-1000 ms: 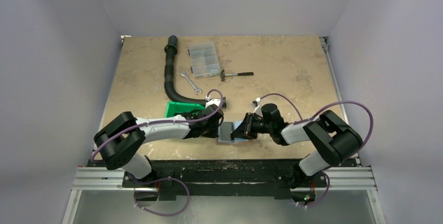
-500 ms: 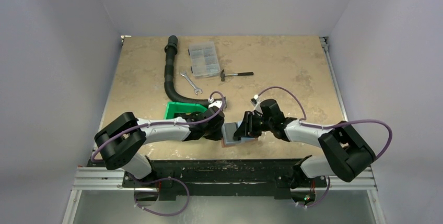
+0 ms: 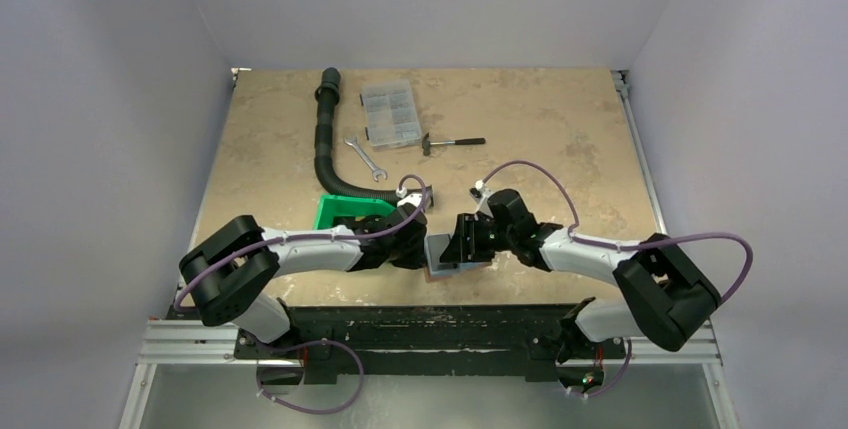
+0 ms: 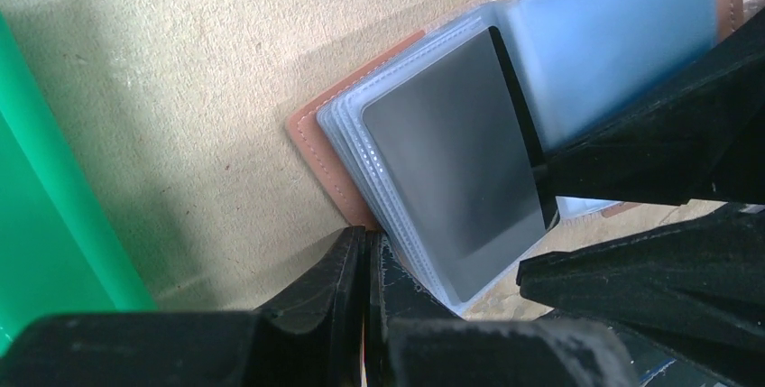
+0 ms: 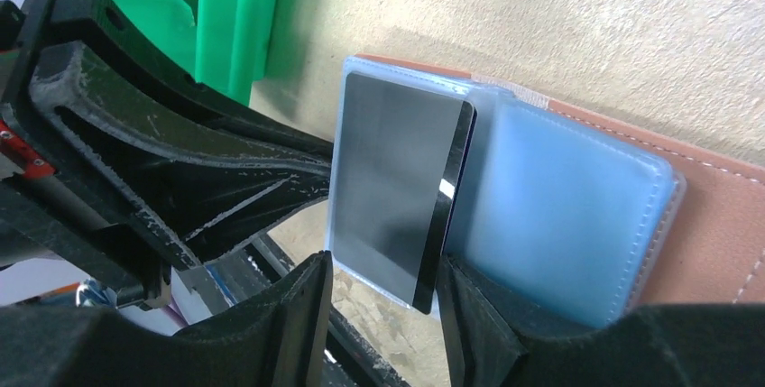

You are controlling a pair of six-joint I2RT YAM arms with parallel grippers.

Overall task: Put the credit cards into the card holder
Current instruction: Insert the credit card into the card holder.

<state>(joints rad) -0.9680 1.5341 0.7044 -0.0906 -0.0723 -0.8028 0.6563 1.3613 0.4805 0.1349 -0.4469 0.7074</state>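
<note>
The reddish-brown card holder (image 3: 438,252) lies open near the table's front edge, its grey-blue sleeves (image 5: 559,216) up. My left gripper (image 4: 365,252) is shut on the holder's brown cover edge (image 4: 316,139); it also shows in the top view (image 3: 418,247). A dark credit card (image 5: 392,179) sits mostly inside the left sleeve, its right edge showing; it also shows in the left wrist view (image 4: 451,170). My right gripper (image 5: 383,315) is open, its fingers either side of the card's lower corner, the right finger against the card's edge. It faces the left gripper in the top view (image 3: 460,244).
A green plastic bin (image 3: 345,211) stands just left of the holder, behind my left gripper. Further back lie a black corrugated hose (image 3: 325,139), a wrench (image 3: 365,157), a clear compartment box (image 3: 388,114) and a small hammer (image 3: 452,142).
My right gripper has turned and opened wider over the holder. The holder has shifted slightly right. The left gripper has stayed shut on the holder.
</note>
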